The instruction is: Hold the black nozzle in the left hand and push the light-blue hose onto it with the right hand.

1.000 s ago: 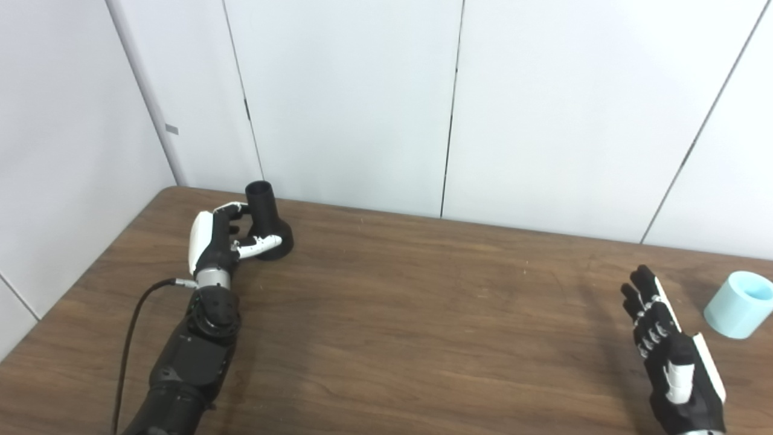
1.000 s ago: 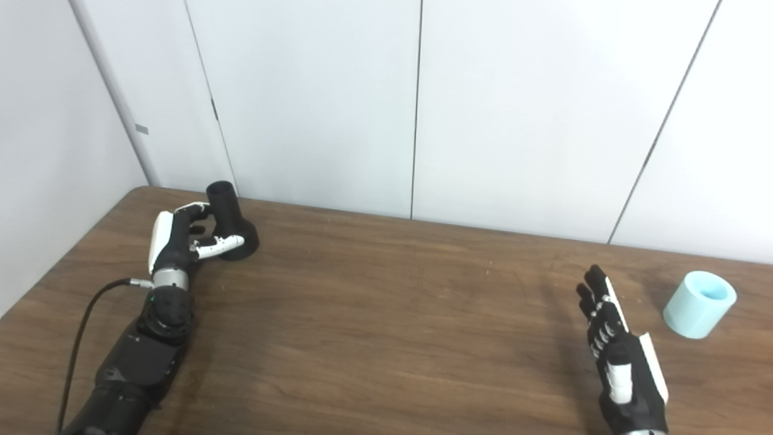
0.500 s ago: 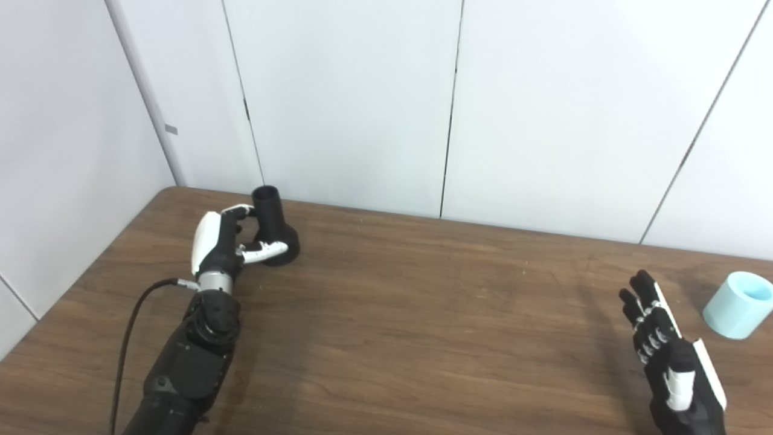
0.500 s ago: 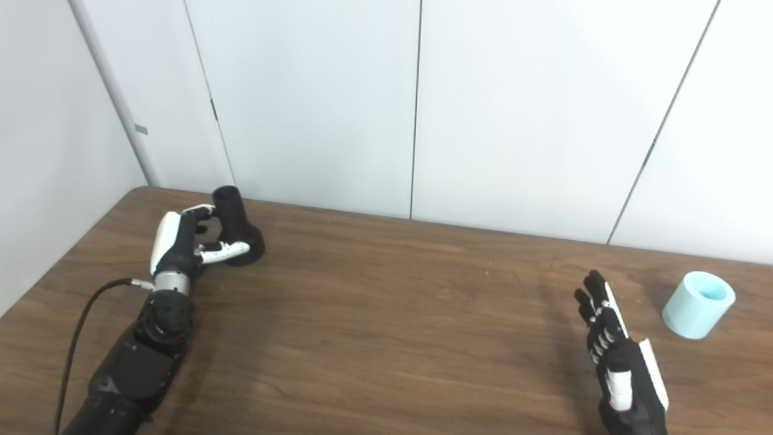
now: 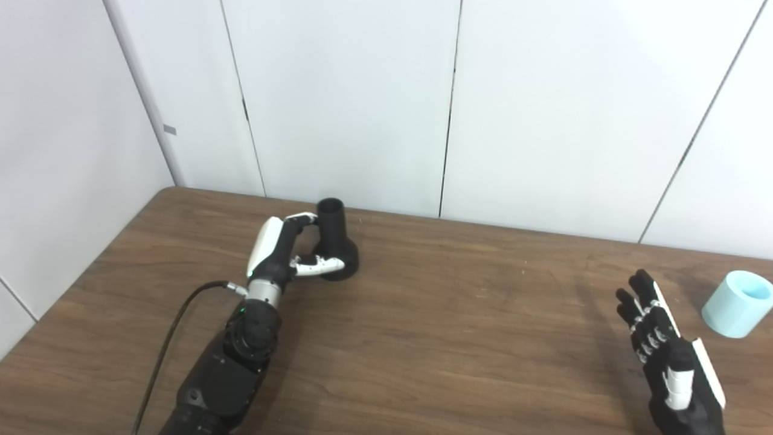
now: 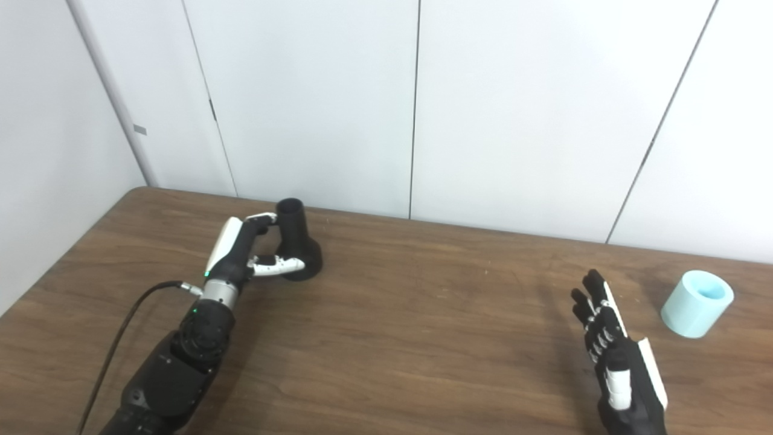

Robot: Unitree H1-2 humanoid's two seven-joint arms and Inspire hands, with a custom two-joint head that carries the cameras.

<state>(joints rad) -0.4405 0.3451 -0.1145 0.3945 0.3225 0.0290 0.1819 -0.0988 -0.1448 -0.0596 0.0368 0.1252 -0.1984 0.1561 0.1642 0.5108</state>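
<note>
The black nozzle (image 5: pixel 336 244) stands upright on its wide base, narrow neck up, at the back left of the wooden table (image 5: pixel 459 314). My left hand (image 5: pixel 282 254) is shut on the black nozzle, fingers curled round the neck from the left and thumb lying across the base. The light-blue hose (image 5: pixel 737 303), a short open cylinder, rests tilted on the table at the far right. My right hand (image 5: pixel 664 356) is held upright and open near the front right, a little left of the hose and not touching it.
White wall panels (image 5: pixel 350 103) rise directly behind the table's back edge and along the left side. A black cable (image 5: pixel 175 320) runs from my left wrist down toward the front edge.
My left hand has carried the black nozzle to the right along the back of the table, still upright. The right hand and the hose have barely moved.
</note>
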